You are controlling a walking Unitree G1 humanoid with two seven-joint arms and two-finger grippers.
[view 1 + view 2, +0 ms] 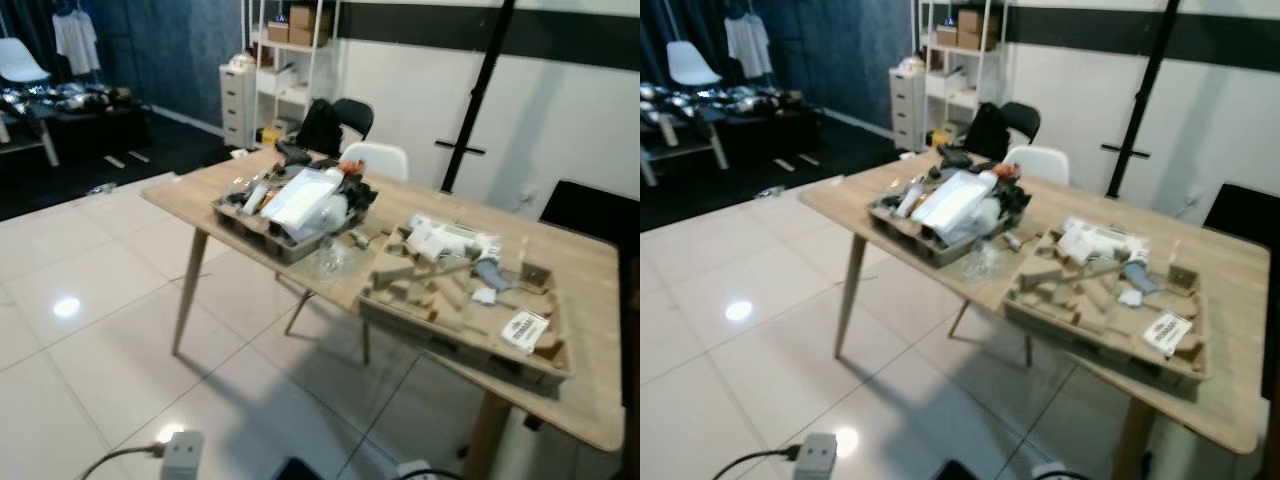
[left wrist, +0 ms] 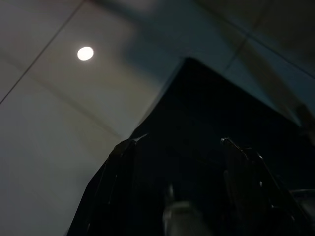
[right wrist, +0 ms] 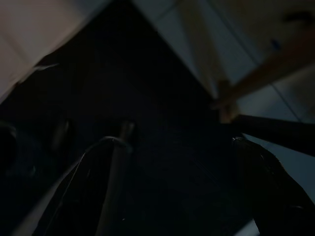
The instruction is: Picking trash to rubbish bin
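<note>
Two cardboard trays sit on the long light-wood table (image 1: 200,205) that crosses the middle of my head views.

Item 1: the farther, left-hand brown cardboard tray (image 1: 285,240), heaped with trash: a flat white plastic packet (image 1: 300,195) lying tilted across the top, dark scraps and an orange-red bit at its far edge. A crumpled clear plastic wrapper (image 1: 330,258) lies on the tabletop just beside this tray's near corner.

Item 2: the right-hand molded cardboard tray (image 1: 450,300), lower right of centre, holding white crumpled paper (image 1: 440,238), a grey-blue scrap (image 1: 490,272) and a white printed card (image 1: 525,328) near its right end.

Item 3: a white moulded chair (image 1: 378,160) behind the table, a black chair (image 1: 352,115) further back with a dark bag on it.

Item 4: a white shelf unit (image 1: 290,60) with brown boxes, top centre; a white drawer cabinet (image 1: 238,100) beside it.

Item 5: a white part of my own left arm with black cable, above the glossy white tiled floor (image 1: 90,330), bottom left.

I see no rubbish bin that I can identify.

Item 6: left gripper (image 2: 179,145), in the left wrist view, hangs over floor tiles, its two black fingers set well apart with nothing between them.

Item 7: right gripper (image 3: 179,140), in the right wrist view, very dark, fingers likewise spread wide and holding nothing; a wooden table leg (image 3: 261,78) shows beyond.
</note>
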